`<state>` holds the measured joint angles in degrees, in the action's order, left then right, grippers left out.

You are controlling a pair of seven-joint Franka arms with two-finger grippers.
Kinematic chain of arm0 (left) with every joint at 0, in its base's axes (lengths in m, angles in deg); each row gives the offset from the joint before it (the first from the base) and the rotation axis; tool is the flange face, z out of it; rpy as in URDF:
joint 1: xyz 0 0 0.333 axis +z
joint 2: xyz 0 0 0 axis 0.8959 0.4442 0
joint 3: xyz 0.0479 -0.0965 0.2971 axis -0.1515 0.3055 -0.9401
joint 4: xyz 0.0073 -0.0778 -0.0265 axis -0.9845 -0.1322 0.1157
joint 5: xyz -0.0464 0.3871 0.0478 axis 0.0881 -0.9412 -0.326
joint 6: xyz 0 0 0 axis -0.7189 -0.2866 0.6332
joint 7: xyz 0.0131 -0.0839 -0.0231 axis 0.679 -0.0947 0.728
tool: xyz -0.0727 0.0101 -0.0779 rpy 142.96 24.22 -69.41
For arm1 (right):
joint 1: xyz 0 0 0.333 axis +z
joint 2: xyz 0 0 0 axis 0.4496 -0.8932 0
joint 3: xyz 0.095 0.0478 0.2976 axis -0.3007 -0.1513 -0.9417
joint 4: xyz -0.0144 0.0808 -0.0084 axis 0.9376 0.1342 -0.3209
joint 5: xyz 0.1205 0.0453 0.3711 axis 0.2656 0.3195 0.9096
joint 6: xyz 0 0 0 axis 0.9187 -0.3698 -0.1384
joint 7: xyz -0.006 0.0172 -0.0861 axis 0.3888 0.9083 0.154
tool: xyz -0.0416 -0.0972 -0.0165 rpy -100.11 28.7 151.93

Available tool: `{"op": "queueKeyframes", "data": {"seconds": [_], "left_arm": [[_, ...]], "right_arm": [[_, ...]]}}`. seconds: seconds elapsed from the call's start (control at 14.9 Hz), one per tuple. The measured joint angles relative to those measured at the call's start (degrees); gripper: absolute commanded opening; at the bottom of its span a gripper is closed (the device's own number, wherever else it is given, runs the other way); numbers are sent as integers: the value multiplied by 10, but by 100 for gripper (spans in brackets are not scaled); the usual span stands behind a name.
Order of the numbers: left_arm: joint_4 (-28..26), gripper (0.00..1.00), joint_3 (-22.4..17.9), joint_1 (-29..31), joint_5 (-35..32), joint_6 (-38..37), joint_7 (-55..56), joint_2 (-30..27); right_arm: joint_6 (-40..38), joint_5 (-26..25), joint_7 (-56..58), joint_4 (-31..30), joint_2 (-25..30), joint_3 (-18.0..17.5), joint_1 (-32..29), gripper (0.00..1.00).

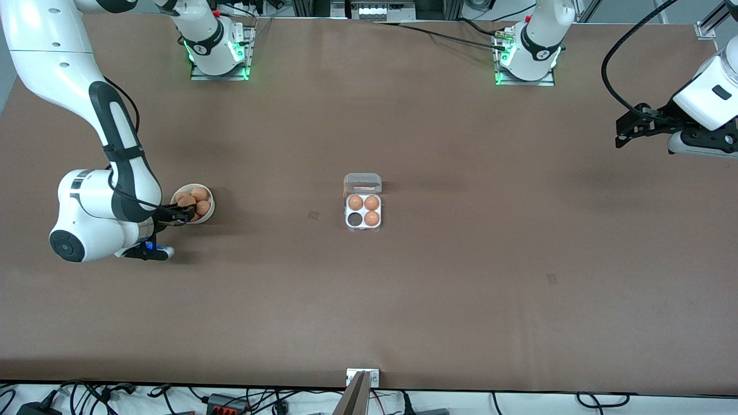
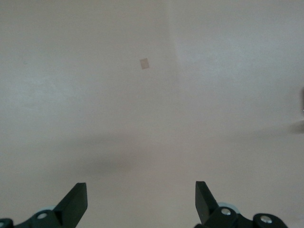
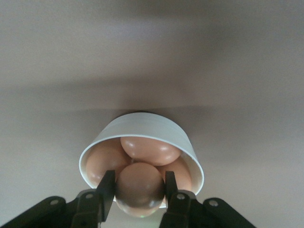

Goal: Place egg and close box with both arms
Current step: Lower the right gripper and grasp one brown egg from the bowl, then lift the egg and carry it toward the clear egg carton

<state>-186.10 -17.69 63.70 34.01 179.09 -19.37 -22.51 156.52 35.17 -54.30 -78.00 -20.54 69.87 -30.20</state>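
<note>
Even overhead light, soft shadows under both arms; wrist views look washed out and hazy, front view's crisp.

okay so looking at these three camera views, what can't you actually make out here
- Egg count in the white bowl: right wrist view, the gripped egg and right gripper cover the lower ones.
- Carton lid angle: front view, too small.
- Left gripper fingertips: front view, too small; left wrist view shows them.

Clear glossy plastic box [image 1: 363,210]; matt brown table [image 1: 461,288].
</note>
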Motion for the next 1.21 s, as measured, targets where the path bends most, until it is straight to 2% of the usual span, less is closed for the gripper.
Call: {"op": "queueKeyframes", "data": {"seconds": [0.2, 0.47, 0.8, 1.0, 1.21], "left_arm": [[0, 100, 0, 0, 0, 0, 0, 0], [0, 100, 0, 0, 0, 0, 0, 0], [0, 100, 0, 0, 0, 0, 0, 0], [0, 100, 1, 0, 0, 0, 0, 0], [2, 100, 3, -1, 0, 0, 0, 0]], "right_arm": [[-6, 0, 0, 22, 0, -1, 0, 16], [-58, 0, 1, 79, 4, -5, 3, 16], [-56, -9, 2, 109, 58, -10, 51, 15], [5, -13, -2, 78, 109, -11, 106, 15], [129, -15, -2, -19, 165, -12, 147, 15]]}}
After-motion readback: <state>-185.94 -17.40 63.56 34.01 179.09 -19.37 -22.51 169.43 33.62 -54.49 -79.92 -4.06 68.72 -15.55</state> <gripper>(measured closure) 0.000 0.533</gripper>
